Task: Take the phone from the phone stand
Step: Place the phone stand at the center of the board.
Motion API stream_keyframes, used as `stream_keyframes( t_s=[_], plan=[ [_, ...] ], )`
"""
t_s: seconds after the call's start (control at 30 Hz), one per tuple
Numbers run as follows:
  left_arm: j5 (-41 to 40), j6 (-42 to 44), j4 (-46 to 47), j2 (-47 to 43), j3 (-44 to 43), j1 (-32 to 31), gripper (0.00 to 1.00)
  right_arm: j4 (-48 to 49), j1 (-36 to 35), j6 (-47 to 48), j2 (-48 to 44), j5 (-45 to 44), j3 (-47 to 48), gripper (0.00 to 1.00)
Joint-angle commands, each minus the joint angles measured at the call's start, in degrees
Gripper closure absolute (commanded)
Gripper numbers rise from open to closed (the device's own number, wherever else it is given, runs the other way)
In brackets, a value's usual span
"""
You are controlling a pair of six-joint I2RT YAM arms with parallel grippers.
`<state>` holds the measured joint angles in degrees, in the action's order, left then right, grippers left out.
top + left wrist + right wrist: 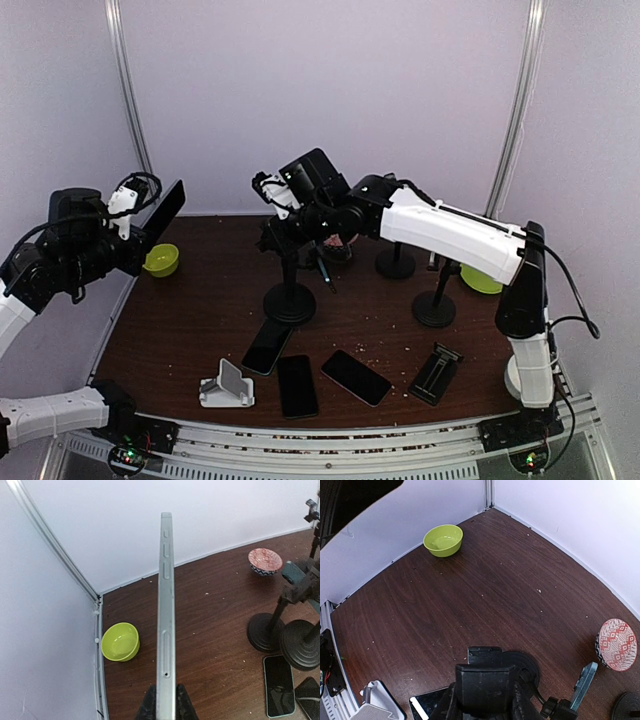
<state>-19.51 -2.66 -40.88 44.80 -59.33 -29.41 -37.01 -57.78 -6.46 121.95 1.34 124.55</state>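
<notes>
My left gripper (137, 238) is shut on a dark phone (166, 211) and holds it tilted in the air over the table's far left. In the left wrist view the phone (166, 605) shows edge-on as a silver strip, pinched between my fingers (148, 706). The black phone stand (289, 300) stands mid-table on a round base. My right gripper (283, 233) is shut on the stand's black clamp head (486, 680), which holds no phone. The stand's round base (524, 663) shows just below the clamp.
A green bowl (160, 260) sits far left, another (481, 280) far right. Two more black stands (396, 262) (434, 306) stand at the right. Three phones (267, 346) (297, 385) (356, 377), a white stand (226, 388) and a folded black stand (436, 373) lie near the front. A patterned bowl (265, 561) sits at the back.
</notes>
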Motion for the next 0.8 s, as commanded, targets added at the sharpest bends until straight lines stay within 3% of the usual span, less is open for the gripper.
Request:
stream_keyframes(
  t_s=[0.0, 0.3, 0.5, 0.77],
  plan=[
    [-2.96, -2.12, 7.08, -1.32, 0.19, 2.85, 1.0, 3.6, -2.46, 3.21, -1.81, 2.03, 2.48, 1.0],
    [-7.16, -3.3, 6.82, -1.33, 0.56, 4.3, 1.0, 7.67, -5.01, 2.85, 4.15, 5.3, 8.75, 1.0],
    [-9.6, -4.13, 6.62, -1.57, 0.57, 5.4, 1.0, 16.04, -6.06, 1.6, 8.11, 10.41, 9.04, 1.0],
    [-13.13, -5.65, 6.56, -3.47, 1.06, 6.16, 1.0, 25.46, -6.38, 0.92, 13.14, 8.72, 9.23, 1.0]
  ],
)
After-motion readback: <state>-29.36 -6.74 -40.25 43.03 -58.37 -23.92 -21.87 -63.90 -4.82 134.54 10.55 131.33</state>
